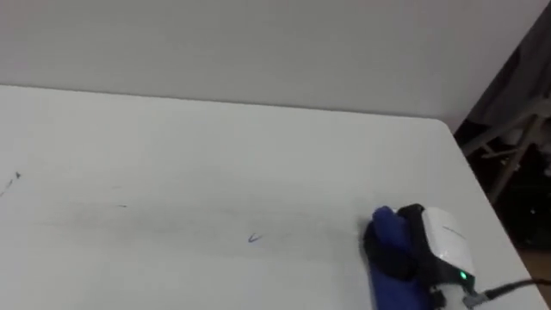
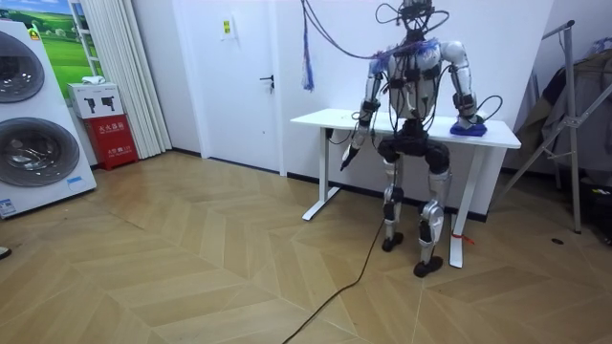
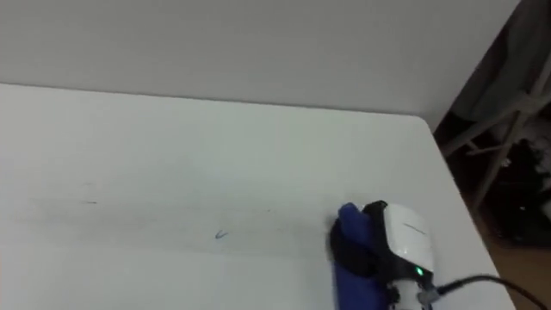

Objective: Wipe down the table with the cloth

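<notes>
This looks like a room in a home with a laundry corner: at the left edge of the room view two front-loading washing machines stand stacked, with a small red cabinet and long white curtains just beside them. A herringbone wood floor fills the lower frame, a white door sits in the plain white wall at upper centre, and a white counter stands by that wall, right of centre. At the right edge is a metal rack with dark fabric on it.
</notes>
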Tool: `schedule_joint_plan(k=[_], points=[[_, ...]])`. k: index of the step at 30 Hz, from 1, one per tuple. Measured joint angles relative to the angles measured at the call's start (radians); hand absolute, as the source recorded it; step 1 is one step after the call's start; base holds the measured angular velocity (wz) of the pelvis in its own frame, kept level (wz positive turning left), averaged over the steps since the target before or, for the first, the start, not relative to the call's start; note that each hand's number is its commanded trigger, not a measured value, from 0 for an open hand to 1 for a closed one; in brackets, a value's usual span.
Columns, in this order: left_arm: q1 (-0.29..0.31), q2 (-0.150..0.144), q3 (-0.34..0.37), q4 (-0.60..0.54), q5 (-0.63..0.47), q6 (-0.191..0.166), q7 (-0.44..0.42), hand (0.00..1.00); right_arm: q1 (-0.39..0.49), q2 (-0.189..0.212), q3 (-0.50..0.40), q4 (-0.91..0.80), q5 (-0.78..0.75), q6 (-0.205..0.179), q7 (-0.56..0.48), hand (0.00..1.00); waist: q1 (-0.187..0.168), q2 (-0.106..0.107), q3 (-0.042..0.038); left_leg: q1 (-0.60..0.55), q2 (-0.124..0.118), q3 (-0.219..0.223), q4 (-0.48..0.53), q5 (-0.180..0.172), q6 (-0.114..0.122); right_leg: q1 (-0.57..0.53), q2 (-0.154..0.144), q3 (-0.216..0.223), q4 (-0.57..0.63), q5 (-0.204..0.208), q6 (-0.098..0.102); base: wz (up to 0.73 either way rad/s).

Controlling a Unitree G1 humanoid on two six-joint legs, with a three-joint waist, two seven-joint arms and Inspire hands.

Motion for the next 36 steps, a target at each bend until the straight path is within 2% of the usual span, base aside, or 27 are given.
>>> schedule_joint_plan(k=[1, 2, 3, 4, 5, 6, 7, 8, 9, 10, 11, 13, 17, 20, 21, 22, 23, 26, 33, 36], points=[[0.003, -0.016, -0.004, 0.008, -0.003, -0.017, 0.009, 0.0, -0.012, -0.014, -0.016, 0.008, -0.001, 0.001, -0.009, 1.0, 0.032, 0.055, 0.0029, 0.031, 0.096, 0.046, 0.136, -0.11, -0.029, -0.018, 0.007, -0.004, 0.048, 0.001, 0.004, -0.47], [0.006, -0.02, -0.004, 0.006, -0.009, -0.016, 0.012, 0.0, -0.019, -0.016, -0.023, 0.006, -0.003, 0.001, -0.013, 1.0, 0.036, 0.077, 0.0004, 0.039, 0.124, 0.035, 0.157, -0.2, -0.031, -0.028, 0.01, -0.007, 0.09, -0.003, 0.021, -0.58], [0.0, -0.008, -0.014, 0.003, -0.01, -0.009, 0.012, 0.0, -0.03, -0.001, -0.033, 0.016, -0.004, 0.007, -0.023, 1.0, 0.016, 0.093, 0.006, 0.028, 0.111, 0.008, 0.195, -0.223, 0.021, -0.052, 0.006, 0.015, 0.16, -0.009, 0.03, 0.0], [0.013, 0.002, -0.029, -0.001, -0.01, -0.003, 0.01, 0.0, -0.039, 0.0, -0.033, 0.034, -0.01, 0.014, -0.012, 1.0, 0.001, 0.084, 0.0035, 0.059, 0.09, -0.026, 0.166, -0.227, 0.028, -0.045, 0.015, 0.06, 0.157, -0.014, 0.025, 0.27], [0.021, 0.004, -0.033, -0.006, -0.01, -0.003, 0.01, 0.0, -0.044, 0.0, -0.033, 0.048, -0.015, 0.014, -0.008, 1.0, -0.01, 0.081, 0.0046, 0.077, 0.085, -0.035, 0.137, -0.225, 0.028, -0.04, 0.025, 0.08, 0.154, -0.013, 0.027, 0.37], [0.03, 0.002, -0.042, -0.014, -0.009, -0.004, 0.009, 0.0, -0.041, 0.0, -0.034, 0.055, -0.023, 0.014, -0.006, 1.0, -0.017, 0.074, 0.0069, 0.112, 0.077, -0.043, 0.063, -0.198, 0.017, -0.038, 0.044, 0.122, 0.135, -0.007, 0.027, 0.47], [0.033, 0.0, -0.043, -0.015, -0.009, -0.004, 0.009, 0.0, -0.029, 0.0, -0.037, 0.053, -0.024, 0.011, -0.013, 1.0, -0.028, 0.069, 0.0061, 0.138, 0.076, -0.045, -0.006, -0.144, 0.029, -0.032, 0.064, 0.147, 0.094, 0.009, 0.008, 0.47], [0.035, 0.001, -0.042, -0.015, -0.008, -0.004, 0.009, 0.0, -0.025, 0.0, -0.038, 0.048, -0.026, 0.01, -0.017, 0.98, -0.033, 0.065, 0.0051, 0.145, 0.074, -0.046, -0.031, -0.117, 0.033, -0.029, 0.077, 0.153, 0.073, 0.022, -0.001, 0.29], [0.037, 0.004, -0.04, -0.019, -0.01, -0.004, 0.009, 0.0, -0.026, 0.0, -0.04, 0.036, -0.029, 0.009, -0.019, 0.72, -0.035, 0.053, 0.0107, 0.152, 0.065, -0.04, -0.053, -0.097, 0.051, -0.025, 0.099, 0.169, 0.046, 0.079, -0.01, 0.0], [0.037, 0.002, -0.038, -0.024, -0.013, -0.004, 0.006, 0.0, -0.034, -0.001, -0.042, 0.028, -0.034, 0.009, -0.018, 0.16, -0.033, 0.042, 0.0191, 0.152, 0.049, -0.035, -0.057, -0.092, 0.068, -0.021, 0.107, 0.16, 0.023, 0.106, -0.029, -0.09], [0.036, -0.006, -0.041, -0.028, -0.014, -0.004, 0.002, 0.0, -0.037, -0.002, -0.048, 0.029, -0.034, 0.009, -0.017, 0.0, -0.032, 0.05, 0.0171, 0.149, 0.052, -0.036, -0.057, -0.093, 0.069, -0.019, 0.112, 0.162, 0.012, 0.114, -0.031, 0.0], [0.025, -0.031, -0.044, -0.053, -0.024, -0.024, -0.012, 0.0, -0.035, -0.001, -0.064, 0.008, -0.035, 0.012, -0.012, 0.0, -0.028, 0.06, 0.0167, 0.141, 0.051, -0.041, -0.063, -0.091, 0.074, -0.02, 0.114, 0.165, 0.004, 0.117, -0.03, 0.09], [0.015, -0.031, -0.06, -0.049, -0.033, -0.035, -0.021, 0.0, -0.037, -0.002, -0.07, -0.002, -0.038, 0.029, 0.006, 0.0, -0.008, 0.065, 0.0134, 0.147, 0.053, -0.04, -0.067, -0.089, 0.072, -0.018, 0.12, 0.175, 0.0, 0.116, -0.031, -0.06], [0.024, -0.032, -0.061, -0.039, -0.04, -0.034, -0.04, 0.0, -0.043, -0.002, -0.07, -0.007, -0.051, 0.063, 0.036, 0.0, -0.001, 0.065, 0.0138, 0.153, 0.053, -0.037, -0.08, -0.082, 0.07, -0.019, 0.119, 0.176, -0.001, 0.115, -0.032, 0.0], [0.029, -0.032, -0.061, -0.039, -0.048, -0.034, -0.043, 0.0, -0.041, -0.002, -0.07, -0.02, -0.056, 0.072, 0.045, 0.0, 0.004, 0.064, 0.0144, 0.154, 0.053, -0.035, -0.085, -0.078, 0.07, -0.021, 0.118, 0.18, -0.003, 0.111, -0.029, -0.05], [0.032, -0.032, -0.061, -0.039, -0.052, -0.034, -0.045, 0.0, -0.036, -0.002, -0.07, -0.031, -0.058, 0.082, 0.05, 0.0, 0.014, 0.063, 0.0148, 0.156, 0.052, -0.032, -0.09, -0.076, 0.068, -0.023, 0.118, 0.183, -0.004, 0.102, -0.017, -0.06], [0.033, -0.032, -0.061, -0.039, -0.053, -0.034, -0.045, 0.0, -0.032, -0.002, -0.07, -0.037, -0.058, 0.087, 0.05, 0.0, 0.018, 0.062, 0.0153, 0.156, 0.052, -0.03, -0.092, -0.071, 0.065, -0.023, 0.118, 0.184, -0.005, 0.101, -0.017, -0.05], [0.037, -0.031, -0.061, -0.038, -0.054, -0.034, -0.053, 0.0, -0.028, -0.002, -0.069, -0.044, -0.058, 0.09, 0.053, 0.0, 0.021, 0.055, 0.0187, 0.159, 0.049, -0.03, -0.106, -0.061, 0.063, -0.026, 0.115, 0.184, -0.005, 0.099, -0.016, 0.0], [0.029, -0.032, -0.061, -0.035, -0.062, -0.034, -0.064, 0.0, -0.029, -0.002, -0.083, -0.059, -0.057, 0.09, 0.061, 0.0, 0.019, 0.052, 0.0183, 0.162, 0.045, -0.031, -0.133, -0.047, 0.064, -0.035, 0.111, 0.186, -0.004, 0.1, -0.015, 0.0], [0.02, -0.032, -0.061, -0.035, -0.07, -0.034, -0.07, 0.0, -0.027, 0.0, -0.099, -0.081, -0.058, 0.09, 0.081, 0.0, 0.018, 0.05, 0.0208, 0.16, 0.043, -0.034, -0.142, -0.041, 0.064, -0.039, 0.11, 0.184, -0.006, 0.1, -0.014, 0.0]])
